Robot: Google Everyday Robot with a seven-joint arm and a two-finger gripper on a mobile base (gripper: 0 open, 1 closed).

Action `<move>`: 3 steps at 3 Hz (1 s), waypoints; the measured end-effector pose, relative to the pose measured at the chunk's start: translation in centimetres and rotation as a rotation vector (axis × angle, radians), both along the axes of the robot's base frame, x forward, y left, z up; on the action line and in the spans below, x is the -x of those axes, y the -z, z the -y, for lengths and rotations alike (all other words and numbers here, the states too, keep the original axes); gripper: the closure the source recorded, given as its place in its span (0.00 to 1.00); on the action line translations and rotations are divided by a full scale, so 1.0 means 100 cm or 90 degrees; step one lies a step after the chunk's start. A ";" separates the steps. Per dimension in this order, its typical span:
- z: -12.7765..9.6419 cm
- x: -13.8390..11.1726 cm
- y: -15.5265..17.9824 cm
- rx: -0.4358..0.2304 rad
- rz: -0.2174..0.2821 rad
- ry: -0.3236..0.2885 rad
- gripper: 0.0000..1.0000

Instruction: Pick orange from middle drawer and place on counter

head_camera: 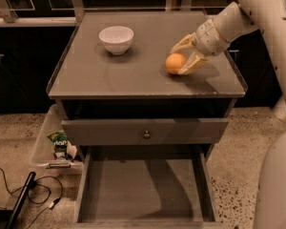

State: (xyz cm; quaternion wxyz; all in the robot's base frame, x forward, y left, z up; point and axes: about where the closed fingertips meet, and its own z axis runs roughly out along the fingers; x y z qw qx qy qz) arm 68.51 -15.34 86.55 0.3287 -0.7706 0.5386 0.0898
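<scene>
Basically the place step looks all but done: the orange (pixel 174 63) sits low on the counter (pixel 128 78) at roughly 4 o'clock of the top, with a shadow tight beneath it, so I judge it is resting on the surface and not hanging in the air. The gripper (pixel 180 61) reaches in from 2 o'clock of the fruit, wrist angled down from the pale arm (pixel 257 13) at the right edge. Its two fingers (pixel 185 44) straddle the orange, one over the far side and one along the near right side, and both are starting to open, so I read it as letting go of the fruit, no longer pinching it. That slanted approach makes sense, since it lets the fruit touch down flat while the arm stays off the counter.

The spot is well inside the edge, which should stop a round thing rolling off once freed. The white bowl (pixel 116 38) stands at 11 o'clock of the top, well apart from the orange, so no collision risk there.

The middle drawer (pixel 133 190) hangs pulled out at 6 o'clock below the counter, floor bare, nothing in it. Above it a drawer front with a round knob (pixel 146 134) sits slightly proud of the cabinet.

Next move calls for spreading the fingers further and lifting back toward 2 o'clock; main risk is nudging the fruit so it rolls
</scene>
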 end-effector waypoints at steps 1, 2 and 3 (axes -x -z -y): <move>0.000 0.000 0.000 0.000 0.000 0.000 0.58; 0.000 0.000 0.000 0.000 0.000 0.000 0.35; 0.000 0.000 0.000 0.000 0.000 0.000 0.12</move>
